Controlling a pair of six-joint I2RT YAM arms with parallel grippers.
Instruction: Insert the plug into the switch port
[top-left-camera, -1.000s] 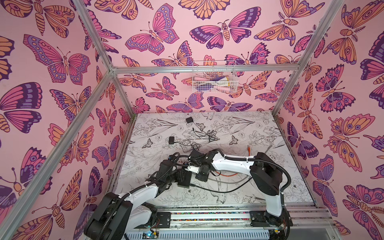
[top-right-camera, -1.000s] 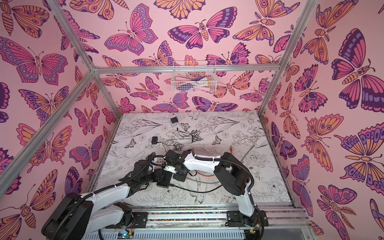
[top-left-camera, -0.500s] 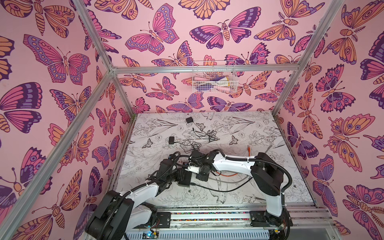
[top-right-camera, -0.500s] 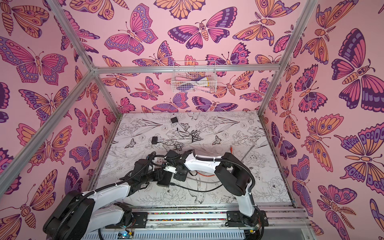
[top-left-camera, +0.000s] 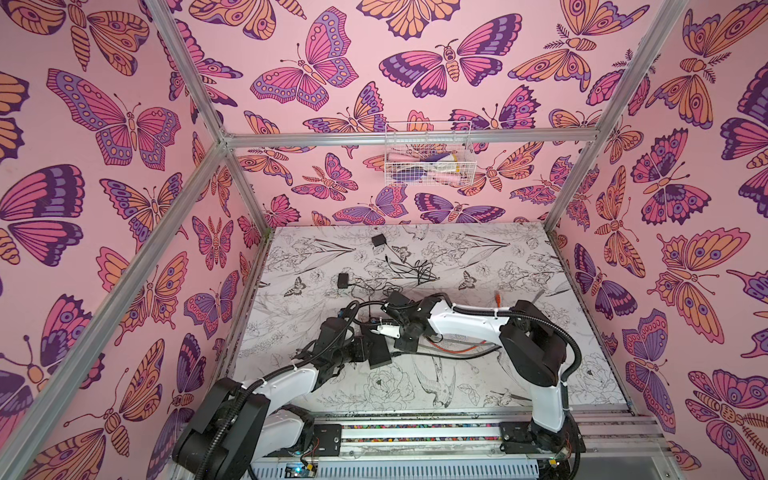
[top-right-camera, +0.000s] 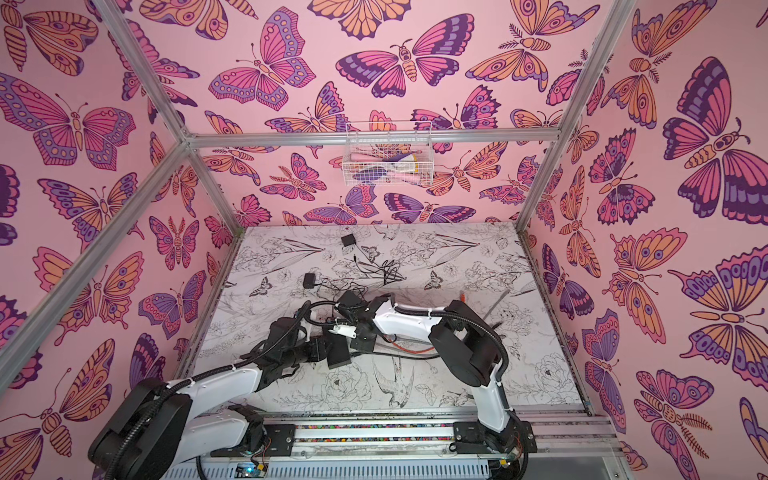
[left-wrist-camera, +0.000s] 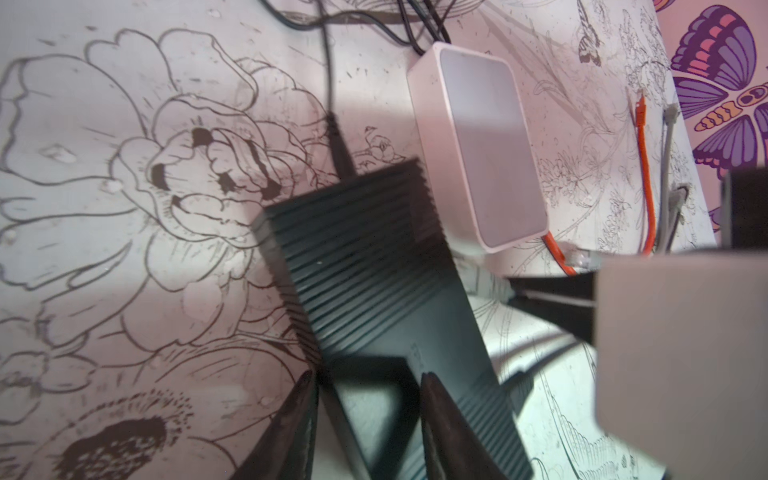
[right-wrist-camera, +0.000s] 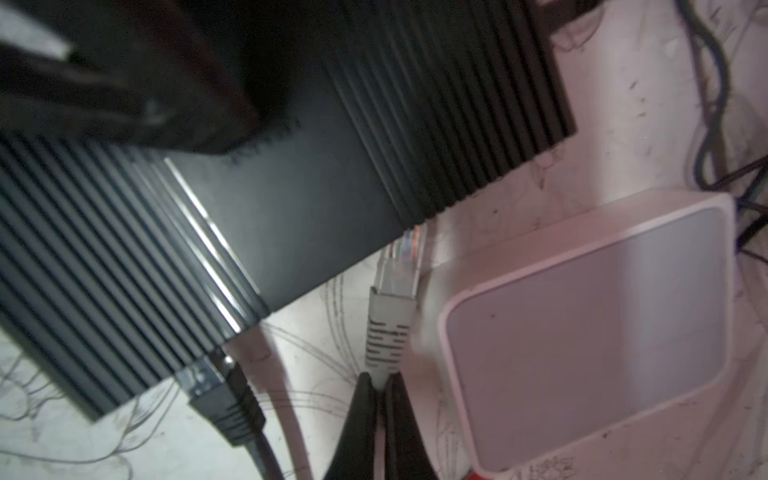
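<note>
— Right gripper (right-wrist-camera: 380, 399): condition and load?

— Jaws are pinched tight on the grey boot of the Ethernet plug (right-wrist-camera: 395, 286). The plug's clear tip meets the long side of the black ribbed switch (right-wrist-camera: 316, 199). The right wrist view does not show whether the tip has entered a port.

— Left gripper (left-wrist-camera: 370, 415)?

— It is clamped on the middle of the switch's edge opposite the plugs, with one finger (left-wrist-camera: 286, 436) over the top face. In both top views the switch (top-left-camera: 379, 353) (top-right-camera: 338, 353) sits between the two grippers, toward the front middle of the table (top-left-camera: 519, 257).

— Other items noted beside the switch?

— One black plug (right-wrist-camera: 224, 407) is already seated in the same long side, and its black cable trails away. A white box (right-wrist-camera: 582, 332) lies flat just beside the held plug, apart from the switch. An orange cable (left-wrist-camera: 643, 166) shows past the white box. Loose black cables (top-left-camera: 407, 272) lie farther back on the table, well apart from both grippers.
</note>
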